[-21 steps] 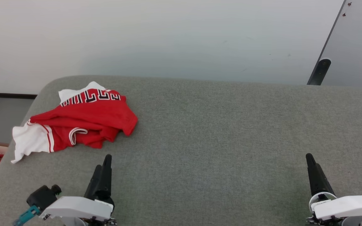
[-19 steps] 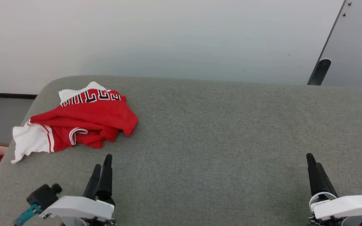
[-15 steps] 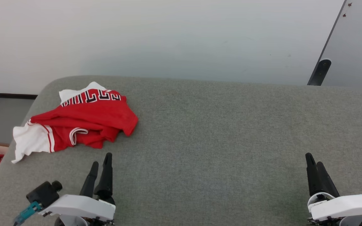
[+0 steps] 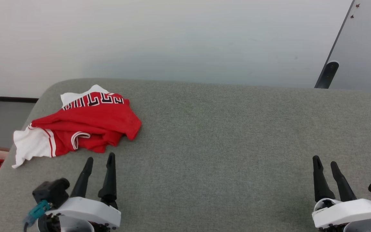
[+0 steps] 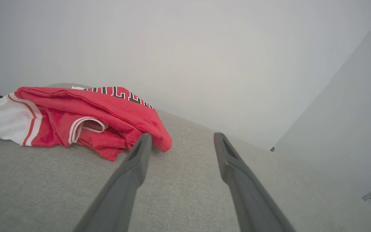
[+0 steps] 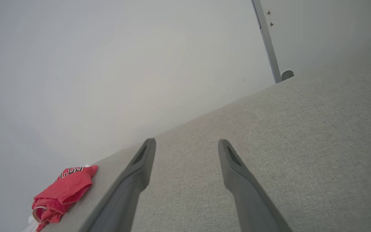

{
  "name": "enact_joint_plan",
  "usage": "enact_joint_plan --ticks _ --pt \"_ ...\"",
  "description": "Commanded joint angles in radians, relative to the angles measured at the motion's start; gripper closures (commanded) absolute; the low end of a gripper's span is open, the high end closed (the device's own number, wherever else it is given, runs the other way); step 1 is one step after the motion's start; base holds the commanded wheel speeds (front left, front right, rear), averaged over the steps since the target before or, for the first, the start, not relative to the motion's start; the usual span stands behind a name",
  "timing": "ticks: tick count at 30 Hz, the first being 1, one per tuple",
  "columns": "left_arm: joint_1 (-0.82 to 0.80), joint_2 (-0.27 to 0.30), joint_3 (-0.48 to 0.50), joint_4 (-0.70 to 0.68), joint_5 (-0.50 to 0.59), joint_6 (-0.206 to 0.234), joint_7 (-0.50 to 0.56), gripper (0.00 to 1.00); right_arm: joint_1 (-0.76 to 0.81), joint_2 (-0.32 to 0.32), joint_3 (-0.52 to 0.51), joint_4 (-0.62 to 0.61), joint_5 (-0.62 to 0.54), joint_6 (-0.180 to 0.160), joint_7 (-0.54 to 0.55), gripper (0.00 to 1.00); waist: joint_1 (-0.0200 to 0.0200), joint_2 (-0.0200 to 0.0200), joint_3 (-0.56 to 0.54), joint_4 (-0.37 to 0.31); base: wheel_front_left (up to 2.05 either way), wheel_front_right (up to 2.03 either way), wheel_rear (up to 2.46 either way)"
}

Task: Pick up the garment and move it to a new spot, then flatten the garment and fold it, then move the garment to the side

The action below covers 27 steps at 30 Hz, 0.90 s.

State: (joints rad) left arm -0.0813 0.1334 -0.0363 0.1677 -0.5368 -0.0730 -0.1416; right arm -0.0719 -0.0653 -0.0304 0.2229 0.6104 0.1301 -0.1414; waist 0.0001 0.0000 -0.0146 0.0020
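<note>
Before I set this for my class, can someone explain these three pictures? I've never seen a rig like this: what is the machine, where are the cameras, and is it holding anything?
It is a two-armed robot. One picture looks down from its head; the others look along each wrist's two dark fingers. The left gripper and right gripper are both open and hold nothing. A crumpled red and white jersey lies on the grey padded surface, just ahead of the left gripper.

Left gripper (image 4: 99, 158) and right gripper (image 4: 324, 160): each bears two long, tapering black fingers rising from a glossy white wrist shell. Beside the left shell sit a black knobbed camera block (image 4: 51, 190) and a teal connector (image 4: 37, 209).
</note>
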Motion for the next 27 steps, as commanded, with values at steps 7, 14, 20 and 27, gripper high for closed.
enact_joint_plan --ticks 7,14,20,27 --pt "0.001 0.026 -0.018 -0.033 0.128 0.029 -0.025 0.0 -0.021 0.001 -0.023 -0.02 -0.166 0.001 -0.026 0.0 0.0 0.0 -0.001 0.001 0.0 0.0 0.0" --pt "0.002 0.051 -0.043 -0.048 0.213 0.054 -0.042 0.0 -0.022 0.005 -0.038 -0.032 -0.26 0.001 -0.042 0.0 0.0 0.0 -0.002 0.0 0.0 0.0 0.0" --pt "0.003 0.061 -0.051 -0.057 0.251 0.065 -0.054 0.0 -0.021 0.009 -0.045 -0.037 -0.306 0.001 -0.054 0.0 0.0 0.0 -0.004 -0.001 0.0 0.0 0.0" --pt "0.007 0.076 -0.071 -0.07 0.311 0.077 -0.068 0.0 -0.02 0.012 -0.05 -0.043 -0.376 0.001 -0.07 0.0 0.0 0.0 -0.007 -0.003 0.0 0.0 0.0"
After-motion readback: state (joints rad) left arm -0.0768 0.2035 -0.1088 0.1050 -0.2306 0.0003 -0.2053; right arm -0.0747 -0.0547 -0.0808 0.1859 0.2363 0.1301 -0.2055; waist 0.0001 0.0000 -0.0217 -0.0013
